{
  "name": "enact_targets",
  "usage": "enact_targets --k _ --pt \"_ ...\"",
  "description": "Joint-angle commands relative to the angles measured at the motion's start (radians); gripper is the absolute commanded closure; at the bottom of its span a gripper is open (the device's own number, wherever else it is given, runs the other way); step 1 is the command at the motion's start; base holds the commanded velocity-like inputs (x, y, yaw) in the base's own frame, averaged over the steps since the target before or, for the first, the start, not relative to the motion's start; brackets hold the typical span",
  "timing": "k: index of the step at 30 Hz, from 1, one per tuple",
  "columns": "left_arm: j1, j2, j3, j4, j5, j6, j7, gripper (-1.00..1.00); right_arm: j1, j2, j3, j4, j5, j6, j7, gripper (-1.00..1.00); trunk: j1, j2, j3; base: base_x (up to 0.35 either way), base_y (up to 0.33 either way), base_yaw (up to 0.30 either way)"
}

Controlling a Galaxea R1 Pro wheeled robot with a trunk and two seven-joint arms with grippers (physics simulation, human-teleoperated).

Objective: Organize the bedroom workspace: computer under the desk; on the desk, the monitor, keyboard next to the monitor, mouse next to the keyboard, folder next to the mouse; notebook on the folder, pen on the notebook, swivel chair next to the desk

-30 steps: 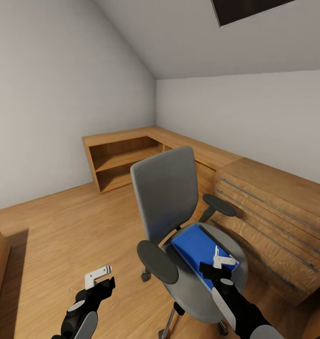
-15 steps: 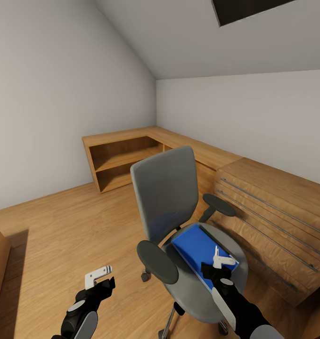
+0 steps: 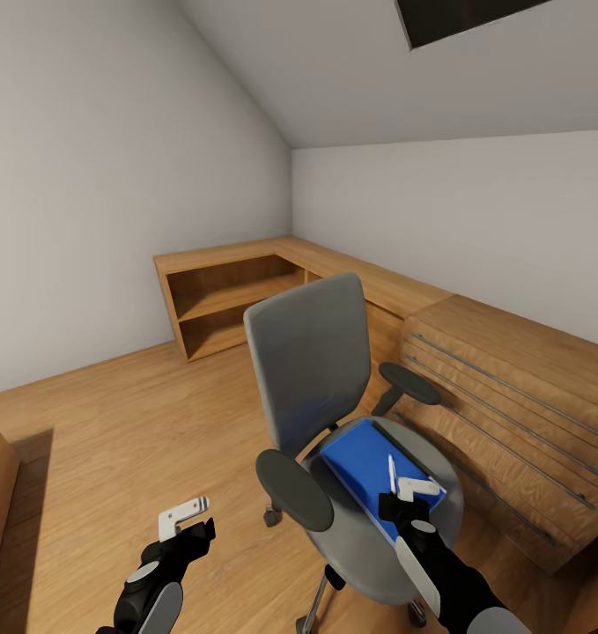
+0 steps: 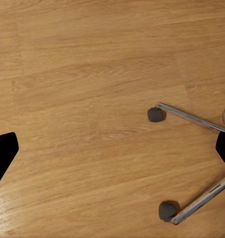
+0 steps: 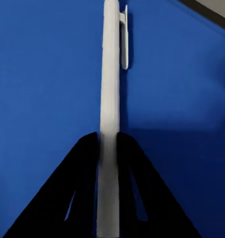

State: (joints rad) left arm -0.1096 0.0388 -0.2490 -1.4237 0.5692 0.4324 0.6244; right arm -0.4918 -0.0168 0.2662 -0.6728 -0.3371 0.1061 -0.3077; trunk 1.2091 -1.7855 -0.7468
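Gripping the pen (image 5: 110, 99), your right gripper (image 3: 410, 487) hangs over the swivel chair (image 3: 321, 379) with its 2 dark fingers (image 5: 72, 193) pressed against the pale barrel from either side. In the right wrist view the pen runs straight out between them, its clip end away from the gripper, and the bright blue folder (image 5: 42, 74) lies behind it. From the head view the pen (image 3: 392, 472) stands nearly upright above the folder (image 3: 365, 458); whether its tip touches the blue cover you cannot tell.

The folder lies flat on the chair's grey seat, between the 2 black armrests, with a dark strip along its far edge. The chair's back faces into the room, and its seat sits just beside a light wooden drawer chest (image 3: 519, 414) on your right. A low wooden shelf unit (image 3: 232, 295) runs along the walls behind the chair.

Your left gripper (image 3: 182, 517) hovers over the bare wooden floor (image 3: 114, 440), near the chair's left armrest, well apart from the folder. Its black fingers (image 3: 194, 507) stand wide apart and hold nothing. The left wrist view looks down at floorboards, with 2 chrome legs (image 4: 191, 118) of the chair's base and their dark casters at one side.
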Motion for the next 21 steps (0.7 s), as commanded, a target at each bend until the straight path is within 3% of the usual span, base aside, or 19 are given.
enact_targets --k 1,21 --pt "-0.001 0.001 -0.003 -0.001 0.008 0.002 0.009 -1.0 -0.001 -0.002 0.008 -0.002 -0.01 0.004 -0.01 1.0 0.0 0.0 -0.001 0.0 0.0 0.0" --pt "0.0 0.001 -0.003 -0.001 0.007 0.002 0.008 -1.0 -0.001 -0.002 0.008 -0.002 -0.01 0.004 -0.01 1.0 0.0 0.0 -0.001 0.0 0.0 0.0"
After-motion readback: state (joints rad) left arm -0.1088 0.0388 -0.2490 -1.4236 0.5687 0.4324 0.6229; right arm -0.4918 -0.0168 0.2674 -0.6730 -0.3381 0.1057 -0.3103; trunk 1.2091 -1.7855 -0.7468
